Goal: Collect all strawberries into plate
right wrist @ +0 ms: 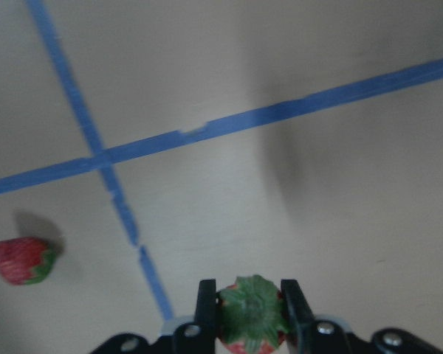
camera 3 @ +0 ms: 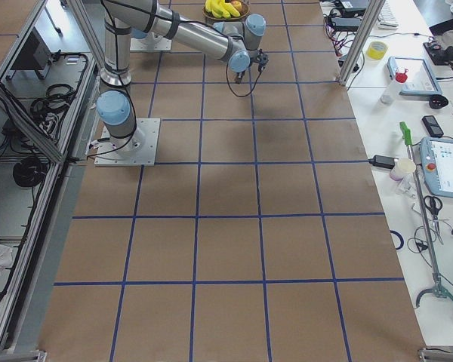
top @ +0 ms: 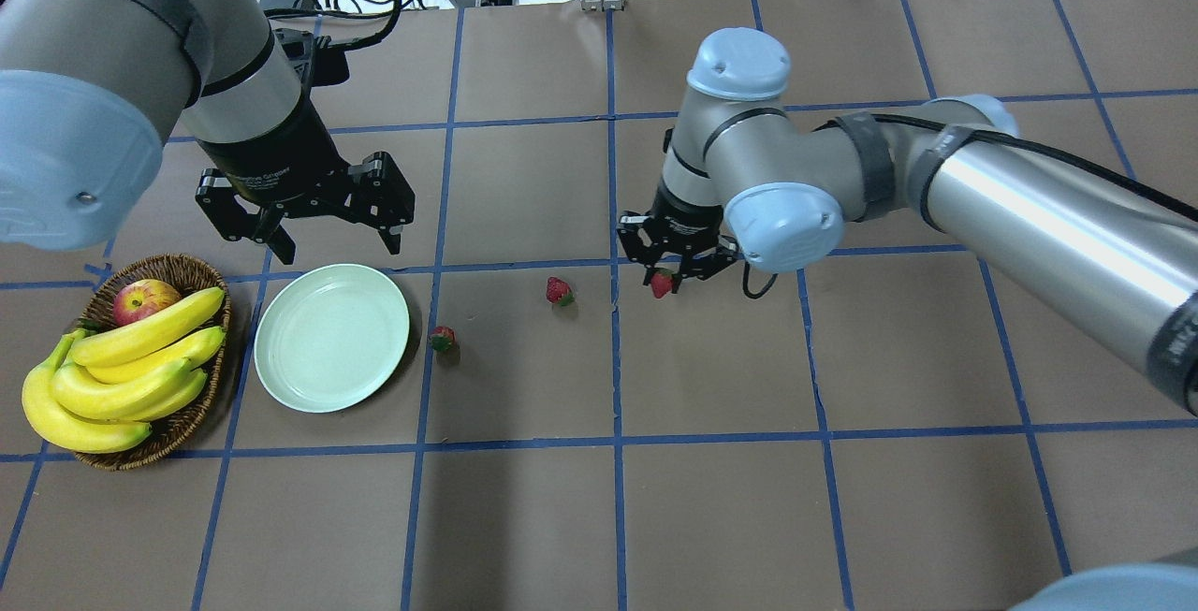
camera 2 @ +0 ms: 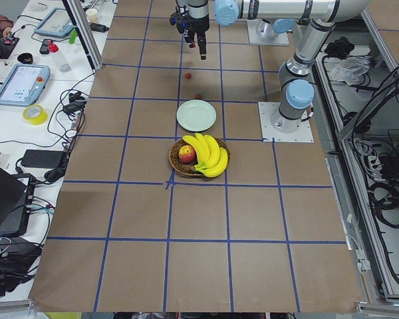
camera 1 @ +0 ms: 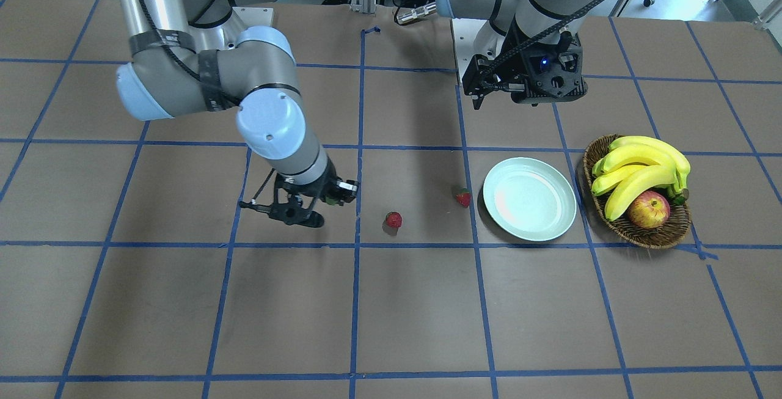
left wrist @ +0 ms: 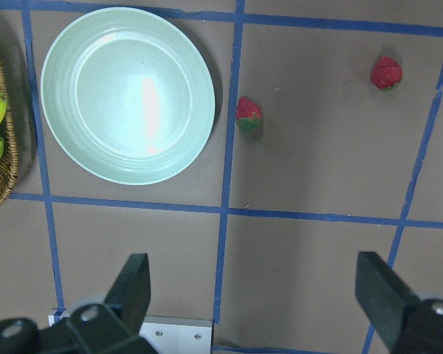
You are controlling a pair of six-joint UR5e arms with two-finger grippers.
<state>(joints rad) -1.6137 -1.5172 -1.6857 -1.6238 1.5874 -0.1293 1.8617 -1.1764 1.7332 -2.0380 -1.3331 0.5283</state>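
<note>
I've got the right gripper (top: 665, 280) clamped on one strawberry (top: 662, 284). In the wrist cam the berry sits btwn the two fingers (right wrist: 204, 306), green cap facing the lens. It's clear of the table (top: 711, 499).

The other two berries lie on the tabletop. The middle strawberry (top: 559, 290) is near the right gripper, on the plate side of it, across a blue tape line. The last strawberry (top: 442, 339) sits just beside the plate (top: 332, 340), close to the rim but not touching it. The plate has nothing in it and is well apart from the held berry, w/ both loose berries in btwn.

The left gripper (top: 337, 242) hangs over the table w/ jaws spread wide and nothing btwn them. It's above the plate's far edge as seen from overhead. Its wrist cam looks down on the plate and both loose berries.

The wicker basket (top: 178, 267) stands on the plate's other side, near it, w/ bananas (top: 131, 368) and an apple (top: 145, 300) inside.
</note>
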